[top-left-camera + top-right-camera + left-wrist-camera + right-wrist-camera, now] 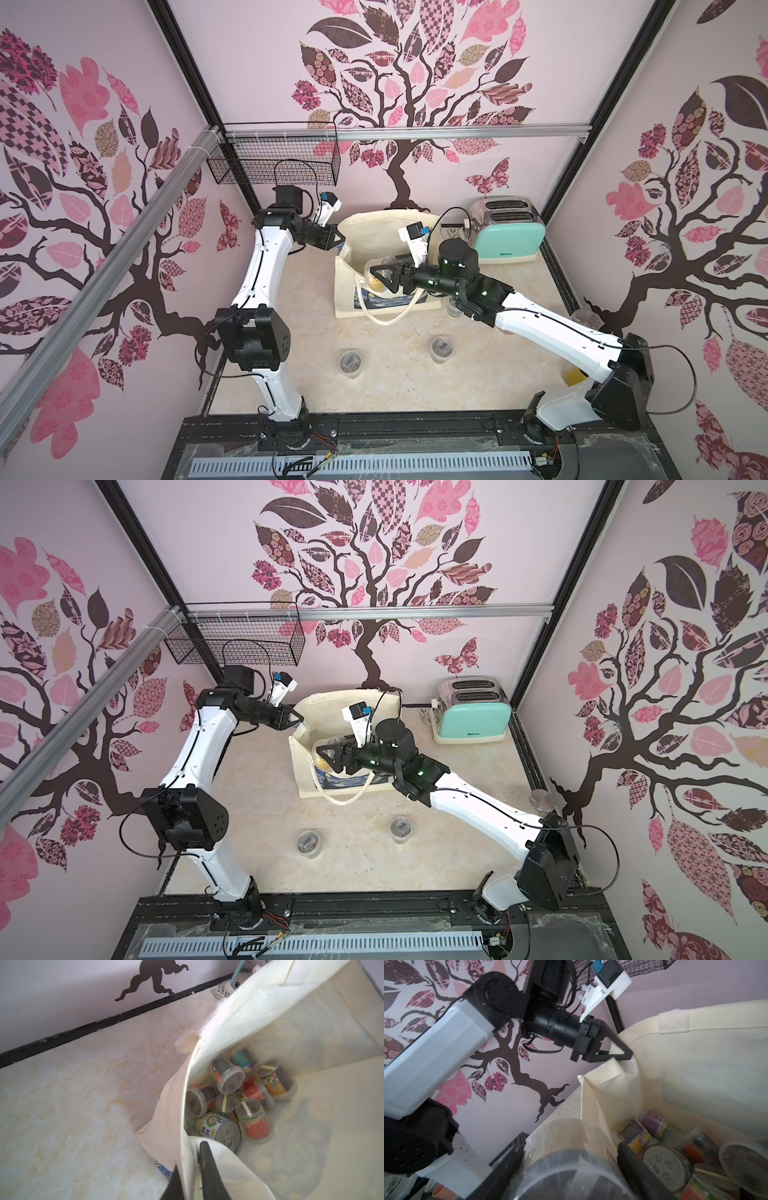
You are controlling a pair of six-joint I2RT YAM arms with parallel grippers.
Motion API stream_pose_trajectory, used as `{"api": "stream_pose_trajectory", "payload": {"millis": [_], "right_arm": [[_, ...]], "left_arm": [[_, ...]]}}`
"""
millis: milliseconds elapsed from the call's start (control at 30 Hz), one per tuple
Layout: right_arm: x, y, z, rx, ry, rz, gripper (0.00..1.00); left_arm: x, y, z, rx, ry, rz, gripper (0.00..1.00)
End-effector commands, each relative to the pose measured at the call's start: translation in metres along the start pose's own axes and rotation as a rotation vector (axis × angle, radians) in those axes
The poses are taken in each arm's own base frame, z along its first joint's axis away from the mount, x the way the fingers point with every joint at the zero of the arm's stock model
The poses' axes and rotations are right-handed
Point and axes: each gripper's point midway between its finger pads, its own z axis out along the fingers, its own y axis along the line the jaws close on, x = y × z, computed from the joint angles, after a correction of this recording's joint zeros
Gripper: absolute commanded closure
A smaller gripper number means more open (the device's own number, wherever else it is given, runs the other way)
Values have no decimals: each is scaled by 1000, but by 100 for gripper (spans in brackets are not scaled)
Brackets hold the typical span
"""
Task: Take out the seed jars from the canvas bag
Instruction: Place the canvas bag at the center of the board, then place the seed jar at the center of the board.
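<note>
I judge the seed jar point(566, 1138) light and slick; right gripper point(569, 1167) clamps its sides, left gripper point(190, 1159) narrow astride the canvas bag point(311, 1032) at ten o'clock.

seed jars point(228, 1078), seemingly heaped, in canvas bag point(311, 1022)

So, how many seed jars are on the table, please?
4 seed jars: two before the bag, one under the right arm, one by the right wall; others may hide.

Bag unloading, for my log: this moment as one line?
left jaws: slightly open astride bag rim | right jaws: holding jar at bag mouth | more jars inside
</note>
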Motion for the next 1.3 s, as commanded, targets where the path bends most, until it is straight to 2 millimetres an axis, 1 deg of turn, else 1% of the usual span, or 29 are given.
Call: {"api": "stream_pose_trajectory", "payload": {"millis": [0,67,133,200,300,333,367,467,533,600,733,767,833,900,1067,1233,1267], "right_arm": [[5,32,-21,-132,64,-109,36],[18,35,-24,-158,110,-139,36],[29,36,-25,-150,150,-177,36],[42,38,-26,-143,198,-214,36],[67,44,-26,-150,279,-279,35],[76,46,-26,-146,308,-308,35],[87,45,-26,-136,343,-336,34],[117,39,-27,-122,441,-383,34],[136,30,-28,-112,480,-394,34],[151,23,-27,-92,503,-425,34],[188,13,-25,-64,584,-498,34],[198,9,-24,-62,597,-503,34],[210,1,-23,-50,598,-499,34],[221,-6,-21,-41,600,-511,34],[248,-28,-14,-4,638,-529,33],[259,-39,-5,23,629,-524,32],[260,-41,-4,30,627,-527,31]], "left_arm": [[-27,0,-22,-45,-91,24,72],[-27,-2,-24,-44,-96,25,58],[-26,-2,-27,-58,-94,24,48],[-24,-3,-32,-75,-94,27,43],[-25,-10,-44,-84,-109,64,40],[-16,-10,-42,-81,-94,59,39],[-15,-11,-44,-84,-96,60,39],[-11,-14,-47,-90,-99,55,38],[-9,-18,-49,-79,-97,58,25],[-8,-20,-53,-82,-97,58,20],[-6,-23,-65,-120,-99,61,4],[-5,-26,-69,-125,-96,66,2],[-1,-29,-76,-139,-82,69,2],[7,-31,-80,-151,-57,58,2],[31,-46,-89,-133,-4,31,2],[44,-62,-107,-146,-3,9,2],[47,-63,-110,-154,2,-1,2]]}}
